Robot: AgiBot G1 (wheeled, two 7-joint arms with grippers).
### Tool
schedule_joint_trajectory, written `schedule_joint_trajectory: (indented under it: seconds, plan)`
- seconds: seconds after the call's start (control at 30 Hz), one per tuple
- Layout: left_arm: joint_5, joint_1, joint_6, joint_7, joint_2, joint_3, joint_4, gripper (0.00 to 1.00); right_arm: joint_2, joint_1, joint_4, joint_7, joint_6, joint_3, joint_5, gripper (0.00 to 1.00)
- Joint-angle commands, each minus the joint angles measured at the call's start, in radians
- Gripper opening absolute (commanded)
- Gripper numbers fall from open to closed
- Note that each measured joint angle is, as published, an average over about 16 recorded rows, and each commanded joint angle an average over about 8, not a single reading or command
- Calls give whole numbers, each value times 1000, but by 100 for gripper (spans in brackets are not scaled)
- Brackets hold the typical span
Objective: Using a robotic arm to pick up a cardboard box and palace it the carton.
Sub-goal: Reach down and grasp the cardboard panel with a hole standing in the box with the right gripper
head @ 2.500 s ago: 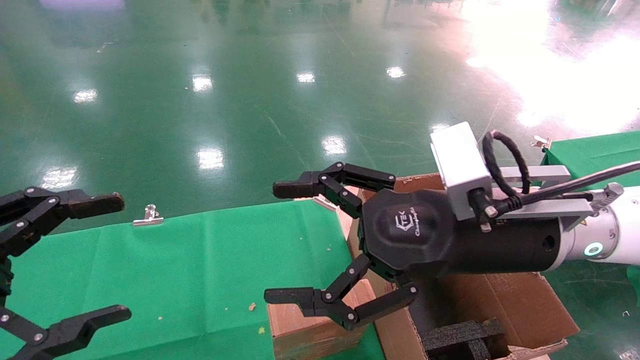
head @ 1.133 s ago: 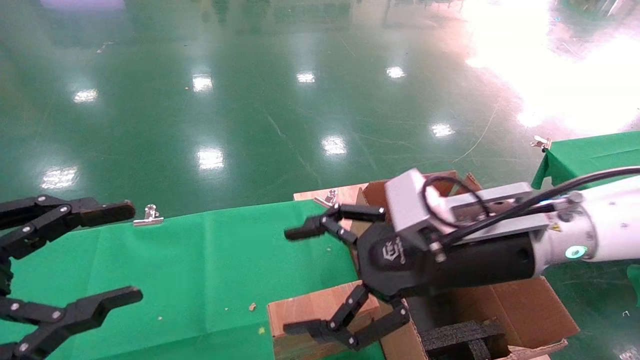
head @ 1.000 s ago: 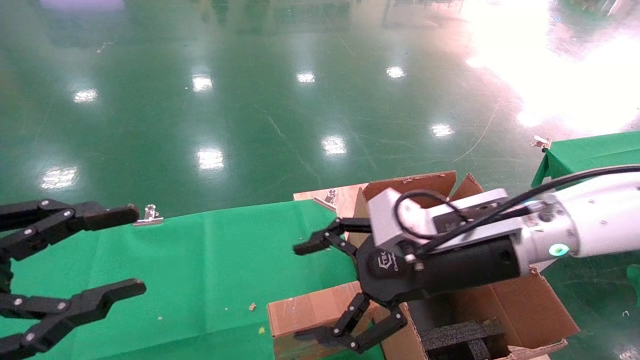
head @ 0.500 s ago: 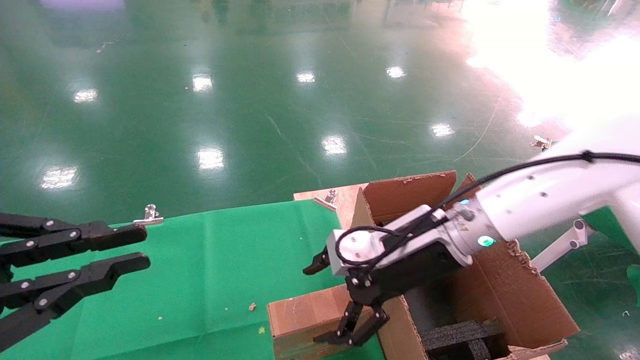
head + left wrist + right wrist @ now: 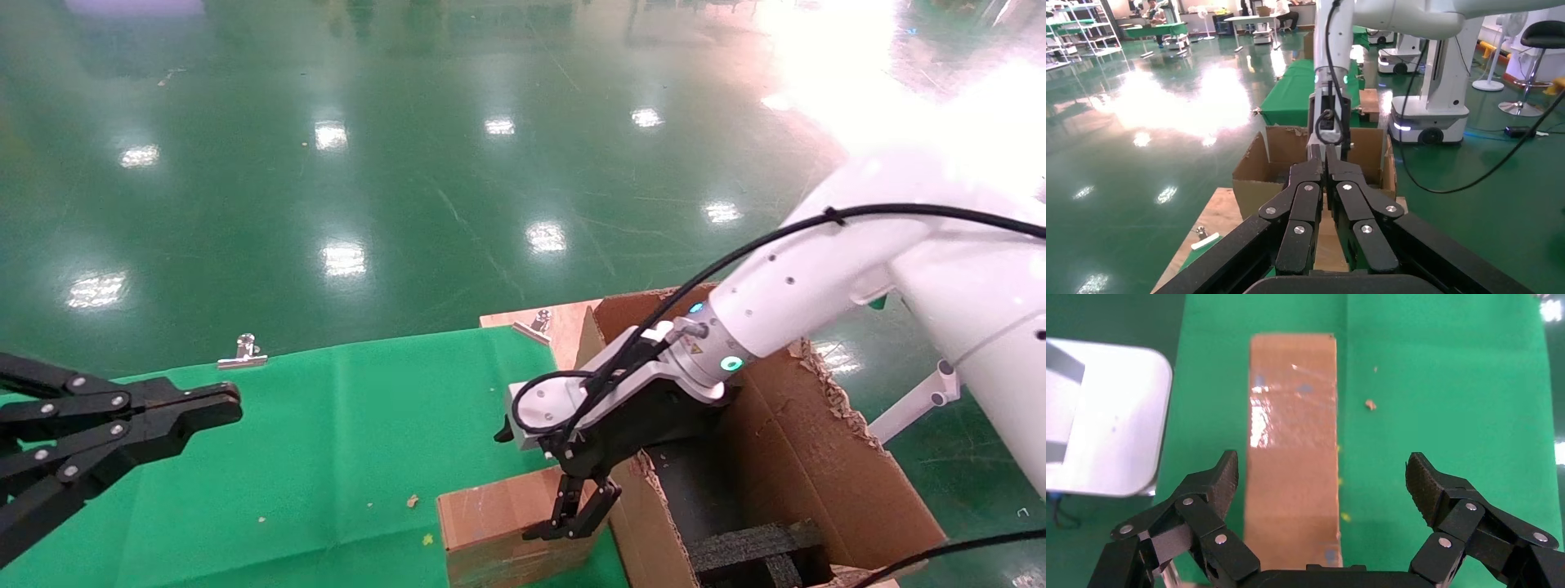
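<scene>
The small brown cardboard box [image 5: 490,514] lies flat on the green cloth beside the carton [image 5: 817,457]. My right gripper [image 5: 523,482], on the white arm, points straight down over the box's end nearest the carton. It is open. In the right wrist view the cardboard box [image 5: 1294,453] lies between the spread fingers [image 5: 1220,481], closer to one of them, and the right gripper [image 5: 1321,478] is not touching it. The large carton [image 5: 1284,147] stands open with black foam [image 5: 752,551] inside. My left gripper [image 5: 233,404] hovers at the table's left, shut on nothing.
The green cloth [image 5: 327,425] covers the table. Metal clips [image 5: 241,351] hold it at the far edge. A wooden board [image 5: 560,322] lies under the carton. Ragged carton flaps [image 5: 825,384] stand up close to my right arm. A white rounded object [image 5: 1101,416] sits past the table edge.
My right gripper has swung from level to pointing down and dropped over the cardboard box, still open. My left gripper has closed from wide open to shut.
</scene>
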Motion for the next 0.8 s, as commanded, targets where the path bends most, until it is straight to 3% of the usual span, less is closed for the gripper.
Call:
schedule_joint_trajectory:
  seconds: [0.03,0.17,0.4,0.43,0.47,0.7,0.73,0.8]
  plan:
    - [0,0,0,0,0,0,0,0,-22,22,-26,-16,0,-30,-13,100]
    - [0,0,0,0,0,0,0,2,-63,57,-58,-43,-1,-90,-35,100]
    - [0,0,0,0,0,0,0,89,-108,94,-97,-79,1,-162,-45,100]
    - [0,0,0,0,0,0,0,100,-112,97,-101,-82,1,-169,-46,100]
    - [0,0,0,0,0,0,0,100,-115,100,-103,-84,1,-174,-48,96]
    - [-1,0,0,0,0,0,0,100,-117,104,-105,-87,1,-180,-51,9]
    - [-1,0,0,0,0,0,0,100,-116,103,-105,-86,1,-178,-51,0]
    - [-1,0,0,0,0,0,0,100,-115,101,-103,-85,1,-175,-50,0]
